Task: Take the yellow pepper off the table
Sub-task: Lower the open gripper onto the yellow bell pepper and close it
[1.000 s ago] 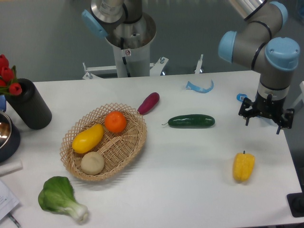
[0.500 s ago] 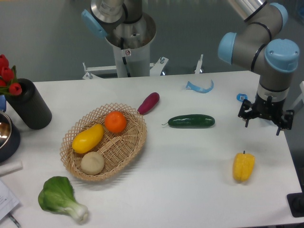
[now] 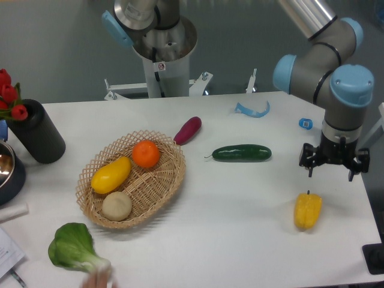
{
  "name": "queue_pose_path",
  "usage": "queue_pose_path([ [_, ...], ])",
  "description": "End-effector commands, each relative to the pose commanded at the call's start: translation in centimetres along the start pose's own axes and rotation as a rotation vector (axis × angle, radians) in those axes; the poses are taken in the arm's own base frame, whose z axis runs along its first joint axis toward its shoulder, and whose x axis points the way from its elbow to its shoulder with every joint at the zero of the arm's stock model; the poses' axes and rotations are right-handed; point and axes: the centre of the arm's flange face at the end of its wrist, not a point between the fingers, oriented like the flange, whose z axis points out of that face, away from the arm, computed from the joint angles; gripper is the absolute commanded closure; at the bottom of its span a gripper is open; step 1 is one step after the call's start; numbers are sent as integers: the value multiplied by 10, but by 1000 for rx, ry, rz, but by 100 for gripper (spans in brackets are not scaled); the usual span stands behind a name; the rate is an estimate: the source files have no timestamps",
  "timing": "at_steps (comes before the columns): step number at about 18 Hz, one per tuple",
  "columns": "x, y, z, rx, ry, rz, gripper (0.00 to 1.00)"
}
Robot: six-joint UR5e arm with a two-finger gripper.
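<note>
The yellow pepper (image 3: 308, 210) lies on its side on the white table (image 3: 240, 240) near the right edge, ribbed, with its short dark stem pointing away from the camera. My gripper (image 3: 331, 170) hangs above the table just behind the pepper and slightly to its right, pointing down. Its black fingers (image 3: 309, 163) are spread apart with nothing between them. It does not touch the pepper.
A green cucumber (image 3: 242, 153) lies left of the gripper. A wicker basket (image 3: 171, 186) holds an orange, a smooth yellow fruit and a pale round item. A purple vegetable (image 3: 188, 130), blue plastic pieces (image 3: 252, 110), a leafy green (image 3: 75, 249) and a black vase (image 3: 36, 132) are also present.
The gripper has come down and forward, closer to the pepper. A blurred shape has appeared at the bottom edge by the leafy green.
</note>
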Motion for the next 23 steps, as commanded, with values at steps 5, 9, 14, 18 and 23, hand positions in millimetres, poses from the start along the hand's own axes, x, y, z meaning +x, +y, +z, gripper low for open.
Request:
queue_pose_path([
  [5, 10, -25, 40, -10, 38, -10, 0],
  [9, 14, -25, 54, -21, 55, -9, 0],
  [14, 21, -29, 63, -27, 70, -23, 0],
  [18, 28, -32, 70, -35, 79, -19, 0],
  [23, 38, -33, 87, -72, 86, -4, 0],
])
